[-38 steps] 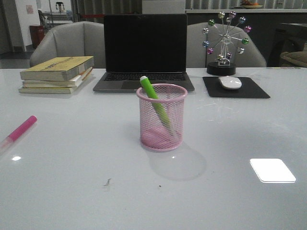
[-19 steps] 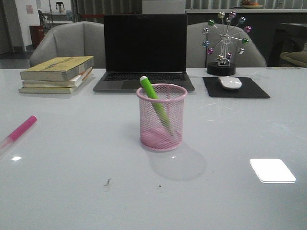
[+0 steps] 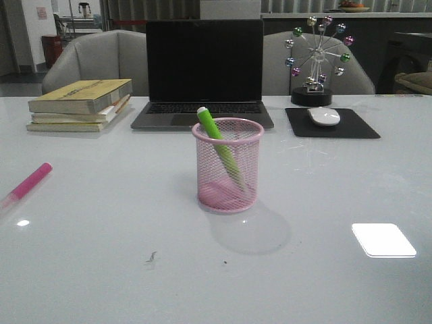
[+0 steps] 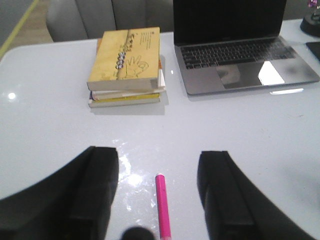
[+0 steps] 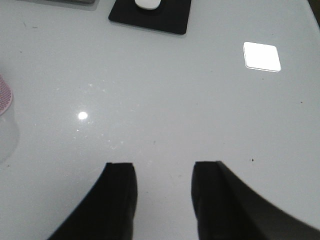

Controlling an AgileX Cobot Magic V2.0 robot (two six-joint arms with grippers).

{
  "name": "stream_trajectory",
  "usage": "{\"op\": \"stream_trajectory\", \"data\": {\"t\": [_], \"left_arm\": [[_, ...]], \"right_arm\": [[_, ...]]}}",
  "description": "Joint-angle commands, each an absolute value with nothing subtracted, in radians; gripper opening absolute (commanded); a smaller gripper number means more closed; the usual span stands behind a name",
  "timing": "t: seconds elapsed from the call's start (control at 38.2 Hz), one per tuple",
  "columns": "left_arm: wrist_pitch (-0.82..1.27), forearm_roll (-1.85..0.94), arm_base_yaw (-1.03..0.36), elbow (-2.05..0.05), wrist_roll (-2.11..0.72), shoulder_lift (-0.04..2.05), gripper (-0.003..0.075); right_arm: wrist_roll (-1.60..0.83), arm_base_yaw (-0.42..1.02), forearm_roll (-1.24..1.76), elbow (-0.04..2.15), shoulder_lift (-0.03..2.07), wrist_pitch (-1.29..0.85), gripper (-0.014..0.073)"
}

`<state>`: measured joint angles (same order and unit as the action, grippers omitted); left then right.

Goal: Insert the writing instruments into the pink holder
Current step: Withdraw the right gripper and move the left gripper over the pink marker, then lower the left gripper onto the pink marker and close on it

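Green marker (image 3: 219, 150) leans in the pink mesh holder (image 3: 227, 165); both tools (image 4: 157, 195) (image 5: 162, 195) gape, empty.

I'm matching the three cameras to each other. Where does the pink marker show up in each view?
Front view: pink marker lies on the table at the far left edge.
Left wrist view: pink marker lies between the open left pincer's fingers.
Right wrist view: not in it.
Shared landmark: the books, beyond the marker.
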<state>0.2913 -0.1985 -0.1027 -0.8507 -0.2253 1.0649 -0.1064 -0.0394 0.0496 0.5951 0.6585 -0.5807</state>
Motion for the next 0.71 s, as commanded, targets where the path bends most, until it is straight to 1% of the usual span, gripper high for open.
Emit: {"op": "stream_trajectory", "data": {"t": [0.0, 0.18, 0.39, 0.68], "left_arm": [[0.33, -0.255, -0.11, -0.98, -0.218, 1.132, 0.0428], [0.493, -0.31, -0.11, -1.166, -0.214, 1.316, 0.0428], [0.626, -0.312, -0.084, -1.349, -0.118, 1.524, 0.0428], [0.747, -0.312, -0.031, -1.472, -0.117, 1.724, 0.0428]], "right_arm": [[-0.115, -0.047, 0.039, 0.621, 0.655, -0.528, 0.0393], [-0.115, -0.047, 0.039, 0.621, 0.655, -0.566, 0.0393], [-0.115, -0.047, 0.039, 0.621, 0.655, -0.591, 0.0393], [-0.115, -0.047, 0.039, 0.621, 0.655, -0.595, 0.0393]]}}
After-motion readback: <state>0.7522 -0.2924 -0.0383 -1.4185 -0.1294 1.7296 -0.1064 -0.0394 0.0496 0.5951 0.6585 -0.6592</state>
